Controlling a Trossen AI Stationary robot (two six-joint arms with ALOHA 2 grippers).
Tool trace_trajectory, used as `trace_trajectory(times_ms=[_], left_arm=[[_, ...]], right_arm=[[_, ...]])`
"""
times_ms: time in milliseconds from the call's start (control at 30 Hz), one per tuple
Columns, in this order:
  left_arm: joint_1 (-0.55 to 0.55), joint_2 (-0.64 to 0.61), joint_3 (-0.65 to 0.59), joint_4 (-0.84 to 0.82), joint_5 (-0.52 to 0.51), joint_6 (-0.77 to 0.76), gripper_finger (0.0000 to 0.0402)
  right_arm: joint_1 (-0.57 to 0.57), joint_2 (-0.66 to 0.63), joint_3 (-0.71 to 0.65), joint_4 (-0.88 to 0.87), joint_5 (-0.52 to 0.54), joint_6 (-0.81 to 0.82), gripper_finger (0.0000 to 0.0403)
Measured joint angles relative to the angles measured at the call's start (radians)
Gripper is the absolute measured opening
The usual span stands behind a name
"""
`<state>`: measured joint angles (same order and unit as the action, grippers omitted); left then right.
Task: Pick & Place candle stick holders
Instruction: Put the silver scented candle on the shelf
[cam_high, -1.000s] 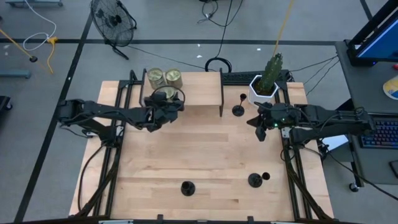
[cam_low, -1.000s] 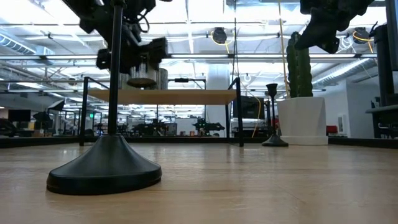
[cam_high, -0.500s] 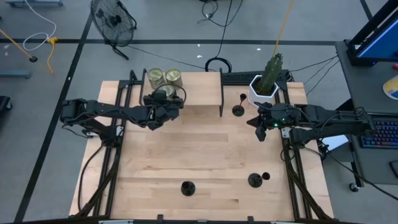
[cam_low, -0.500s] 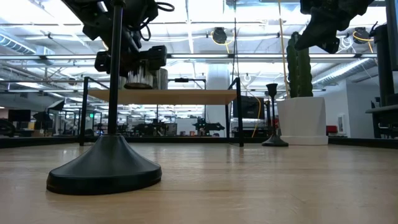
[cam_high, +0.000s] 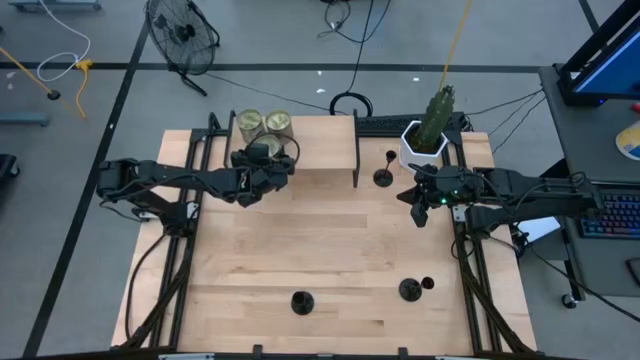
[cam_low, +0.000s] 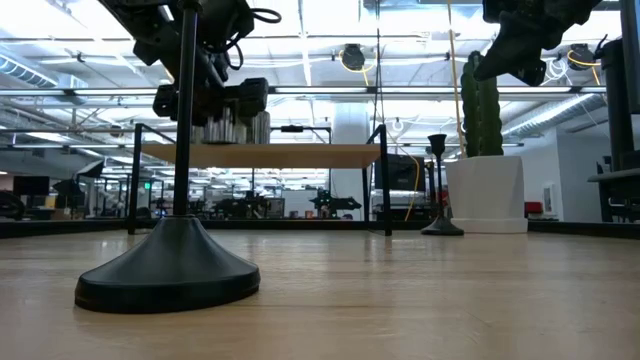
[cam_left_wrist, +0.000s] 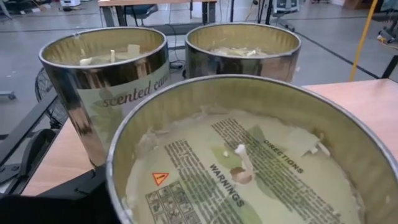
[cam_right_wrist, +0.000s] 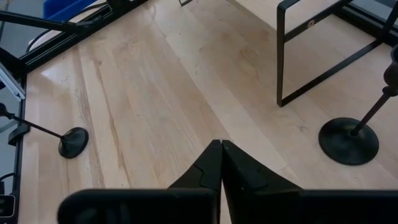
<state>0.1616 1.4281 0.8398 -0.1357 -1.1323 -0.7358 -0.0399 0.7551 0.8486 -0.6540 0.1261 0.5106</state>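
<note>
Your left hand sits at the jars on the raised shelf and your right hand hangs idle.
Your left hand (cam_high: 268, 165) stands wide around the nearest candle jar (cam_left_wrist: 249, 155), two more jars (cam_high: 263, 124) just beyond it on the shelf (cam_high: 320, 150). Your right hand (cam_right_wrist: 221, 165) is pinched shut, holding nothing. One candle stick holder (cam_high: 384, 176) stands just beside it; two more candle stick holders (cam_high: 301, 301) lie well apart, toward the near edge.

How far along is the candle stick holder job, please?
Done: nothing visibly; the candle stick holders all stand loose on the table. In hand: the left gripper is at a candle jar on the shelf; the right gripper hangs empty, jaws shut. Left: all three holders.
</note>
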Motion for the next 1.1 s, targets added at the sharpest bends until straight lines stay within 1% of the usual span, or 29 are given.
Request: trace_trajectory(times_ms=[233,333,400,500,567,667,800,967,1100], left_arm=[[0.002,0.0,0.0,0.001,-0.022,0.003,0.0362],[0.002,0.0,0.0,0.016,-0.025,0.036,0.0359],[0.002,0.0,0.0,0.031,-0.025,0.055,0.0363],[0.002,0.0,0.0,0.045,-0.04,0.059,0.038],[0.002,0.0,0.0,0.045,-0.064,0.061,0.0389],[0.002,-0.007,0.0,0.055,-0.098,0.07,0.0392],[0.002,-0.008,0.0,0.127,-0.12,0.164,0.0384],[0.002,-0.008,0.0,0.219,-0.134,0.303,0.037],[0.002,-0.008,0.0,0.225,-0.141,0.335,0.0365]], right_arm=[[0.0,0.0,0.0,0.0,0.0,0.0,0.0],[0.0,0.0,0.0,0.0,0.0,0.0,0.0],[0.0,0.0,0.0,0.0,0.0,0.0,0.0],[0.0,0.0,0.0,0.0,0.0,0.0,0.0],[0.0,0.0,0.0,0.0,0.0,0.0,0.0],[0.0,0.0,0.0,0.0,0.0,0.0,0.0],[0.0,0.0,0.0,0.0,-0.024,0.0,0.0],[0.0,0.0,0.0,0.0,-0.026,-0.001,0.0],[0.0,0.0,0.0,0.0,-0.027,-0.003,0.0]])
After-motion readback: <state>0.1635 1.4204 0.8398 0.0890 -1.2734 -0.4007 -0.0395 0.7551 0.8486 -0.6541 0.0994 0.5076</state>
